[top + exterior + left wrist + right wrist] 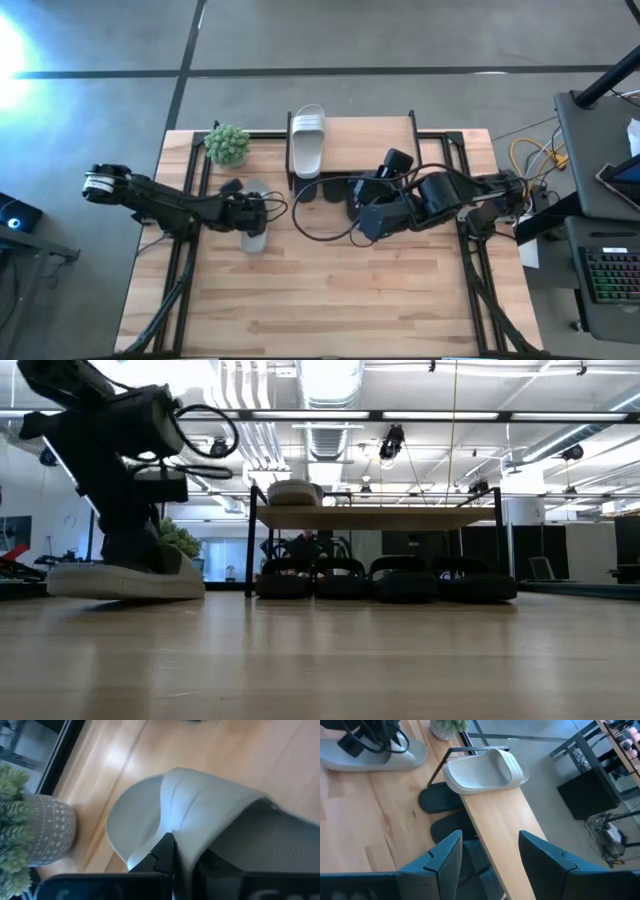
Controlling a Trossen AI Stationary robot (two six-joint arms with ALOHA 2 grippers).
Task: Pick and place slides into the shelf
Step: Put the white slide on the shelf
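Observation:
A light grey slide (pixel 256 232) is just coming off the table, sole-down, left of the shelf (pixel 380 140). My left gripper (pixel 250 212) is down on its strap and shut on it. A white slide (pixel 307 140) lies on the left end of the shelf's top board. Several black slides (pixel 380 582) stand in a row on the table under the board, toes sticking out at the front (pixel 442 800). My right gripper (pixel 490 857) is open and empty, hovering over the shelf's front edge, right of the white slide (pixel 482 770). My left gripper has the grey slide's wide strap (pixel 200 815) at its heel-side edge. One finger (pixel 162 852) shows outside the strap over the footbed; the other is hidden under the strap. The fingers come from above, slanting. The slide's sole is just coming off the table (pixel 125 582).
A small potted plant (pixel 228 145) stands at the table's far left, close behind the grey slide and left of the shelf. Cables loop off both arms (pixel 320 225). The wide near half of the tabletop (pixel 330 300) is bare wood.

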